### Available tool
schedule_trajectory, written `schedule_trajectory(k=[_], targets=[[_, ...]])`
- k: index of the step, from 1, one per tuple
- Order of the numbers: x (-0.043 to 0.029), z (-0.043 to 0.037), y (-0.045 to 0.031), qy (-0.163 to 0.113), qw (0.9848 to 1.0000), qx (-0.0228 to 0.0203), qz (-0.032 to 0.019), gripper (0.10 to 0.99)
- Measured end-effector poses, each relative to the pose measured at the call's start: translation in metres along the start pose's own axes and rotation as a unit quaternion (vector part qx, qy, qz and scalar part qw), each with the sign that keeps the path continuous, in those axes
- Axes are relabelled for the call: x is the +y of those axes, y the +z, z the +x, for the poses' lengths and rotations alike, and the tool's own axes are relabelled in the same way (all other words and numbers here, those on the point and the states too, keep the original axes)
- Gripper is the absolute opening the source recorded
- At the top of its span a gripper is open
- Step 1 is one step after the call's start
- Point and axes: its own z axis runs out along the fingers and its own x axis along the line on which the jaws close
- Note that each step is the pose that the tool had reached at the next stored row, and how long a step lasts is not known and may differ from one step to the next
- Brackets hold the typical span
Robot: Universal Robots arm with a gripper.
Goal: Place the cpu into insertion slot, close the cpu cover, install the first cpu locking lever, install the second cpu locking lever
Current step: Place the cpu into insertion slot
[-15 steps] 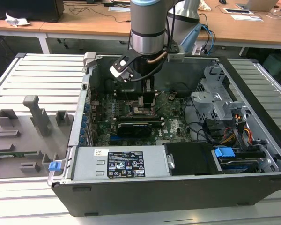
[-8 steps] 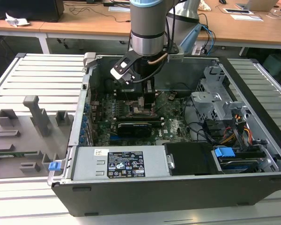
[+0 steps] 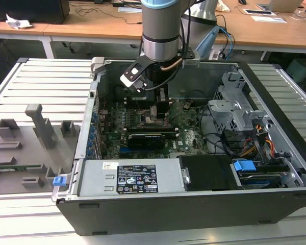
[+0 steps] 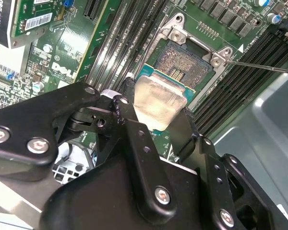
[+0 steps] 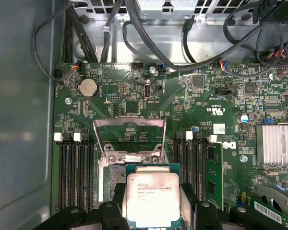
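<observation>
Black gripper fingers (image 4: 134, 132) sit closest in the second wrist view, pinching the cpu (image 5: 152, 197) by two opposite edges, one finger on each side. The gripper (image 4: 156, 120) reaches down into the open computer case (image 3: 194, 214), over the far part of the green motherboard (image 5: 134, 103) in the exterior view.

I judge the cpu to be light and quite stiff, so the hold needs little force. Its smooth metal top and thin edges could slip between hard pads, and a firm, level pinch on the blue-green rim looks like the right way to take it. The underside and the fine contacts of the insertion slot (image 4: 182, 62) are probably the fragile parts, so a tilted or scraping descent would be the risk.

It is a small flat square with a dull silver-grey lid, smudged in places, some print on top and a thin blue-green border. It hangs just above the slot, overlapping one side of it and apparently not seated. The cpu cover (image 5: 129, 123), a thin silver frame, lies swung open beyond the slot, and long black memory slots (image 5: 74, 172) flank it on both sides.
</observation>
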Motion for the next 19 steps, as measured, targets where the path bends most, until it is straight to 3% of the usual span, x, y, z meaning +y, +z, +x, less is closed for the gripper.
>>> schedule_trajectory(k=[19], targets=[[-0.0007, 0.0004, 0.0062, -0.007, 1.0000, 0.0007, 0.0001, 0.529]])
